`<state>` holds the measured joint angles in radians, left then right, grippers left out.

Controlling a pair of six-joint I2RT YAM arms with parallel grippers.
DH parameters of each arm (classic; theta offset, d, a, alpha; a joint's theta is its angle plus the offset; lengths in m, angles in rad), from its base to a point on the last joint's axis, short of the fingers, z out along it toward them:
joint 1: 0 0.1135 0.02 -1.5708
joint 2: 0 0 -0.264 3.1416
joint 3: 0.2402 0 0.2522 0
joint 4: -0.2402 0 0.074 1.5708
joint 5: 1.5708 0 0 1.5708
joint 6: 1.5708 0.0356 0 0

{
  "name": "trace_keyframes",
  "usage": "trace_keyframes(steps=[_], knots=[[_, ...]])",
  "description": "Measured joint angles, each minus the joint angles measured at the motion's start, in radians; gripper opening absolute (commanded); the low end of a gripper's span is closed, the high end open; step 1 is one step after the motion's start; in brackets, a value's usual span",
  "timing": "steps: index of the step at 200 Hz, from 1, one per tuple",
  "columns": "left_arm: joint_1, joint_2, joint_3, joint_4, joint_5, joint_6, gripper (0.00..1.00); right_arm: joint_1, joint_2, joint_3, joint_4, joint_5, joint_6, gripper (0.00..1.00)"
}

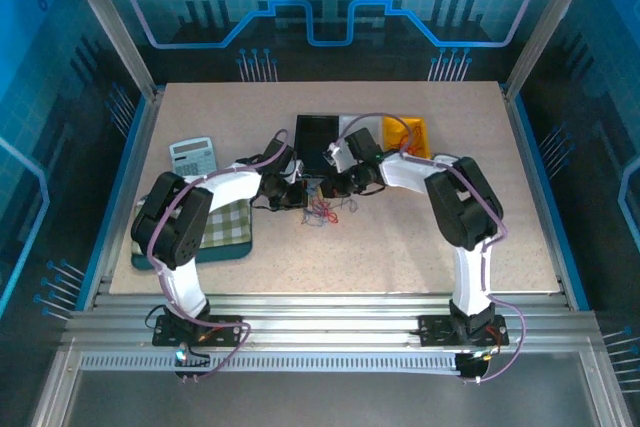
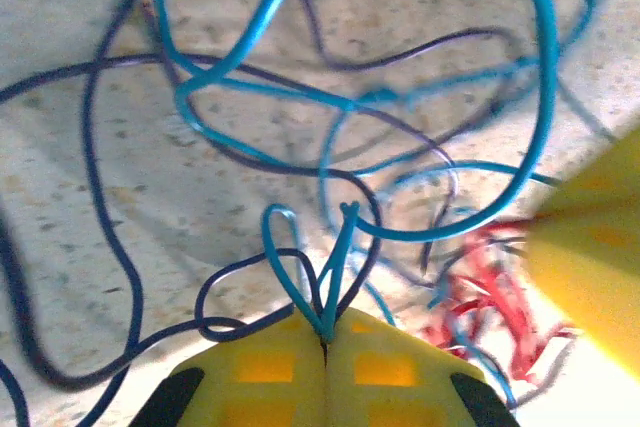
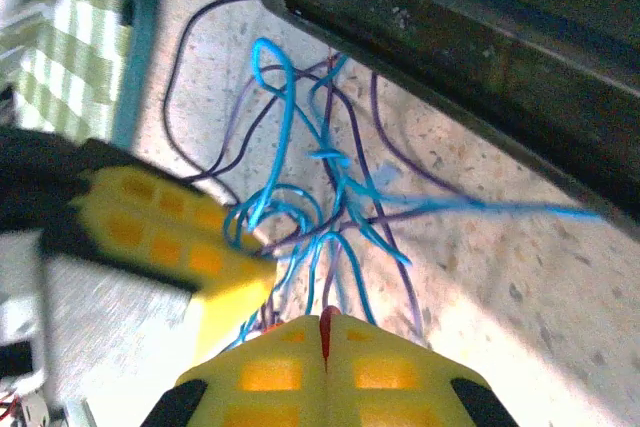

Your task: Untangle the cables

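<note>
The cables (image 1: pixel 322 211) lie as a small tangle of red, blue and purple strands on the table in front of the black bin. In the left wrist view, my left gripper (image 2: pixel 325 332) is shut, pinching a light blue cable (image 2: pixel 300 277) together with dark purple strands (image 2: pixel 230 292). Red cables (image 2: pixel 490 297) lie bunched to its right. My right gripper (image 3: pixel 325 319) is shut on a red strand, with blue cables (image 3: pixel 300 177) and purple cables looping ahead of it. From above, the left gripper (image 1: pixel 303 197) and the right gripper (image 1: pixel 334 187) meet over the tangle, almost touching.
A black bin (image 1: pixel 318 135) and a yellow bin (image 1: pixel 410 134) stand behind the tangle; the black bin's rim (image 3: pixel 450 47) is close to the right gripper. A calculator (image 1: pixel 192 155) and a green checked cloth (image 1: pixel 228 225) lie at the left.
</note>
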<state>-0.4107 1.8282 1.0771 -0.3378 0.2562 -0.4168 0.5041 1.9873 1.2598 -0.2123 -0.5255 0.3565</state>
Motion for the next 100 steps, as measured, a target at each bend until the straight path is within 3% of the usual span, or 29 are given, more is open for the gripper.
trace_keyframes(steps=[47,71,100], knots=[[0.001,0.019,0.03,-0.074,-0.143,-0.03,0.0,-0.105,-0.245,-0.259,0.14,0.078,0.065,0.0],[0.002,0.023,0.034,-0.088,-0.18,-0.06,0.0,-0.197,-0.389,-0.423,0.237,0.216,0.137,0.0],[0.002,0.023,0.035,-0.094,-0.201,-0.089,0.0,-0.288,-0.509,-0.503,0.253,0.404,0.193,0.0]])
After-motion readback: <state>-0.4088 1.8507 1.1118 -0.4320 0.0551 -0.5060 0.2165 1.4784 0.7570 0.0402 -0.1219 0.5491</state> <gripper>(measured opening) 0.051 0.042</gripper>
